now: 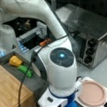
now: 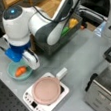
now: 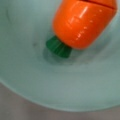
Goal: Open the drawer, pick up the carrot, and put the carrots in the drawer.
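The carrot (image 2: 20,71) lies in a pale teal bowl (image 2: 11,73) at a front view's lower left. The wrist view looks straight down on it from close by: the orange carrot (image 3: 83,22) with its green stub, on the bowl's floor (image 3: 37,75). My gripper (image 2: 20,61) hangs directly over the bowl, just above the carrot, and its fingertips do not show. The dark grey drawer (image 1: 37,82) (image 2: 55,43) stands pulled out from the wooden-topped cabinet (image 1: 4,89). A yellow toy vegetable (image 1: 15,61) and a green one (image 1: 25,71) lie in it.
A silver toaster oven (image 1: 95,40) (image 2: 100,93) stands to one side. A white cooker with a pink round plate (image 2: 46,90) (image 1: 92,93) sits right beside the bowl. The arm's big white joint (image 1: 59,66) hides the bowl in the other front view.
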Robot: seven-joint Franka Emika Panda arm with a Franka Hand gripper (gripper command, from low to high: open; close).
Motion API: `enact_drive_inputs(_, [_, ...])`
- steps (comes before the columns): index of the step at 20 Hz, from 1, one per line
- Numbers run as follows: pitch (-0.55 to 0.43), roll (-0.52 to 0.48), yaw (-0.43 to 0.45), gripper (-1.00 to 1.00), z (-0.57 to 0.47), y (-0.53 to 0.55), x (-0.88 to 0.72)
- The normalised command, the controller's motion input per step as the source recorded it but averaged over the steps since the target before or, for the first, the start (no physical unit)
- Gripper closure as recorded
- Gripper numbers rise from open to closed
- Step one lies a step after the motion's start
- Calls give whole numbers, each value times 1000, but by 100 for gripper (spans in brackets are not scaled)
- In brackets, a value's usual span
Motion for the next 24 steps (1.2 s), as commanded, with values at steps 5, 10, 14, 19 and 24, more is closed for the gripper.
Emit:
enact_drive_inputs(5, [137,-75,78,-100,36,-9,302])
enact_drive_inputs(10, [118,-49,89,-100,-24,-24,322])
enact_drive_inputs(14, [137,-48,78,-100,14,-38,297])
enact_drive_inputs(19, [125,-54,89,-100,23,-92,311])
enact_drive_inputs(24, [126,-33,103,-100,78,-125,293])
